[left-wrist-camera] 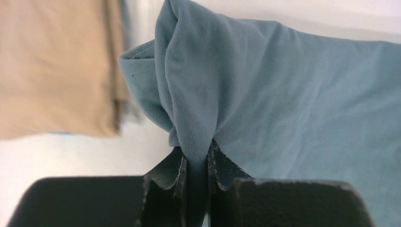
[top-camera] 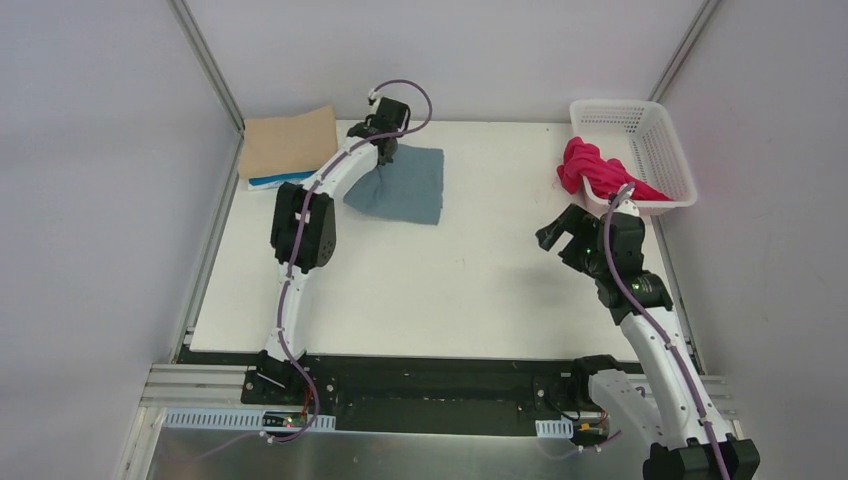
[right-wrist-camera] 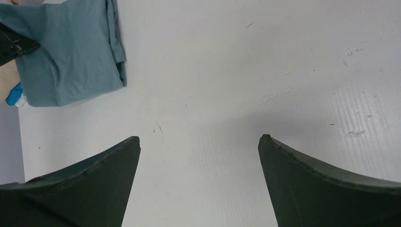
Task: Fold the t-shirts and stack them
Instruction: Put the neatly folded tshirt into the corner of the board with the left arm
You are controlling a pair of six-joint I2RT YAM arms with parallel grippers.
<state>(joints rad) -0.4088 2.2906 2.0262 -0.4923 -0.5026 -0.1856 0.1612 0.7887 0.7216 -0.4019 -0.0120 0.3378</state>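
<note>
A folded dusty teal-blue t-shirt (top-camera: 405, 185) lies at the back middle of the table. My left gripper (top-camera: 385, 150) is shut on its back left edge, with a fold of teal cloth (left-wrist-camera: 198, 118) pinched between the jaws and lifted. A folded tan t-shirt (top-camera: 288, 143) lies at the back left on top of a bright blue t-shirt (top-camera: 270, 182), of which only an edge shows. A crumpled magenta-red t-shirt (top-camera: 592, 170) hangs over the basket's rim. My right gripper (right-wrist-camera: 198, 142) is open and empty over bare table at the right; the teal shirt also shows in its view (right-wrist-camera: 71, 52).
A white lattice basket (top-camera: 655, 135) stands at the back right corner. Metal frame posts run along the left and right table edges. The white table (top-camera: 450, 290) spreads between the two arms.
</note>
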